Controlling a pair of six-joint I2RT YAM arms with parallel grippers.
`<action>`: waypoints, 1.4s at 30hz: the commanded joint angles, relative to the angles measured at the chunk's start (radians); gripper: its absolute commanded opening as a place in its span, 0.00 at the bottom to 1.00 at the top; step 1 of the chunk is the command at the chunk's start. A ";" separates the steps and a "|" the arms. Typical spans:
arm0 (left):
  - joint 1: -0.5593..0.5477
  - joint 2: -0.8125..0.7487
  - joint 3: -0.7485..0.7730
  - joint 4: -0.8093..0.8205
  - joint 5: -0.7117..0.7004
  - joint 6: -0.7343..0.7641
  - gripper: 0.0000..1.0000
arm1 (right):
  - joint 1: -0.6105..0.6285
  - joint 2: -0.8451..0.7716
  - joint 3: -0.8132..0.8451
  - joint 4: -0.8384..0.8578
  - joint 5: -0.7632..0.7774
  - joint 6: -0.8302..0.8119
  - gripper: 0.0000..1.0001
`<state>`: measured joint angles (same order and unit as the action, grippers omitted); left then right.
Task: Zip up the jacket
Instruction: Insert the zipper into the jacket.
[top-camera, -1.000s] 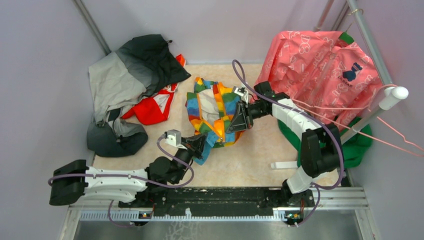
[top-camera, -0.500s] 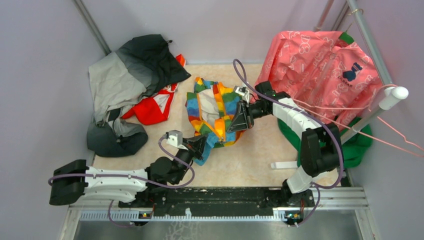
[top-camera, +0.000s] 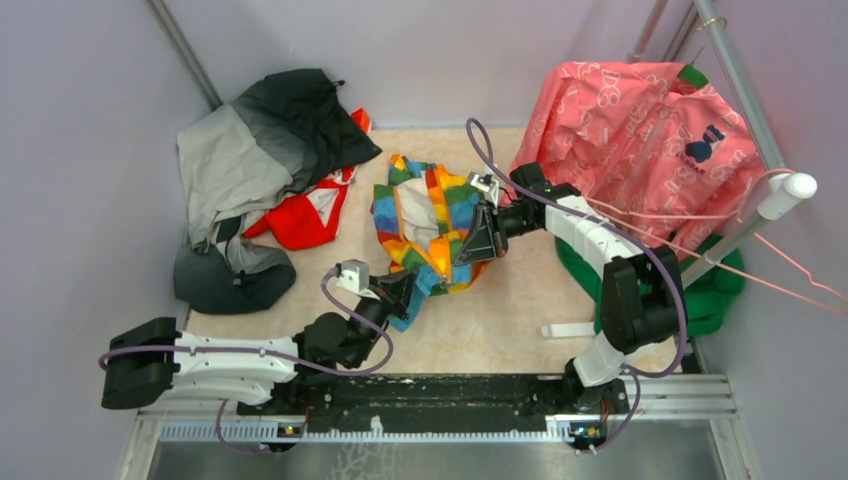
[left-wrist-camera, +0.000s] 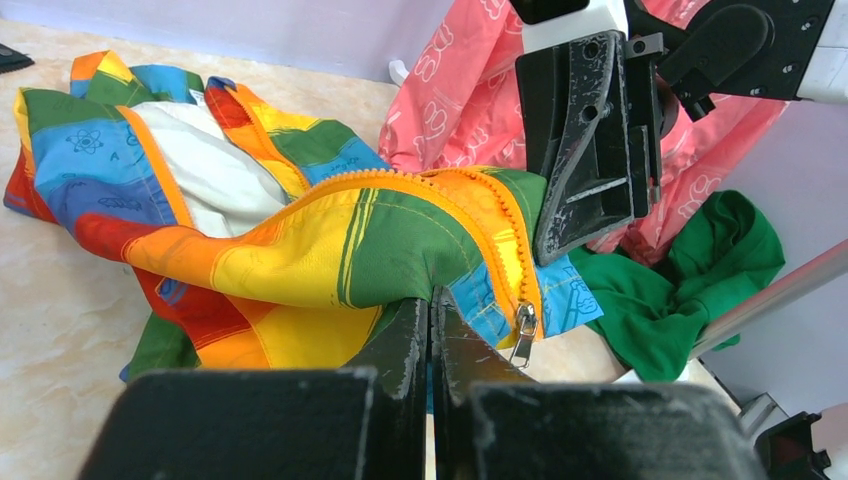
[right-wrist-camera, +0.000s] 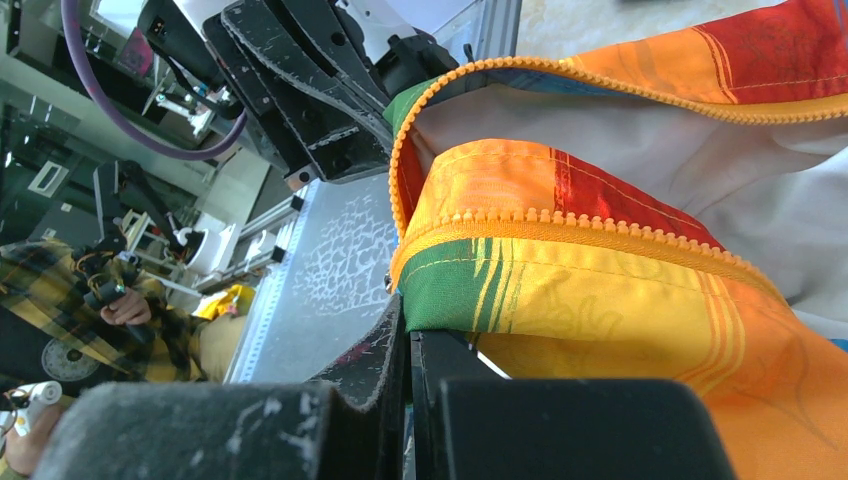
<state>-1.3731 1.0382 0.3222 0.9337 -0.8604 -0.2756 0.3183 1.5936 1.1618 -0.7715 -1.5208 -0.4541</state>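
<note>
Top view: two robot arms reach over a table (top-camera: 500, 320). The jacket (top-camera: 425, 225), rainbow-striped with pale lining showing, lies crumpled mid-table. It sits between a grey garment (top-camera: 240, 170) on the left and a pink garment (top-camera: 640, 120) on the right.

We see the left gripper (top-camera: 405, 290) at the jacket's near edge. Its fingers are pressed together, pinching a fold of green and blue fabric by the hem. The right gripper (top-camera: 472, 240) meets the jacket from the right. Its fingers are likewise pressed together, on a green and orange fold just below a row of zipper teeth. The stretch of front between the two grips arches up.

The orange zipper (left-wrist-camera: 400, 180) curves over that arch and runs down to the slider (left-wrist-camera: 522, 335). Its metal pull hangs free just right of the left fingertips, near but not touching them. The right gripper's tips sit just above the slider, beside the zipper tape.

We judge this an early step: the front is held and tensioned, and the zip is not yet run up. We cannot tell whether both rows of teeth are seated in the slider. As we judge it, the next move calls for one gripper to let go and take the pull while the other holds the hem firm. The pull is small and dangling, so the aim must be fine.
</note>
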 joint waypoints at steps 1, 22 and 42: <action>-0.007 0.008 0.039 0.003 0.022 0.003 0.00 | -0.005 -0.002 0.053 -0.002 -0.133 -0.035 0.00; 0.003 -0.030 0.078 -0.171 0.153 0.067 0.00 | -0.003 -0.011 0.082 -0.094 -0.073 -0.149 0.00; 0.340 -0.038 0.193 -0.581 0.895 -0.098 0.00 | 0.045 -0.074 0.054 -0.014 0.030 -0.114 0.00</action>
<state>-1.0660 0.9894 0.4911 0.3985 -0.2050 -0.3279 0.3553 1.5753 1.1934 -0.8410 -1.4734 -0.5770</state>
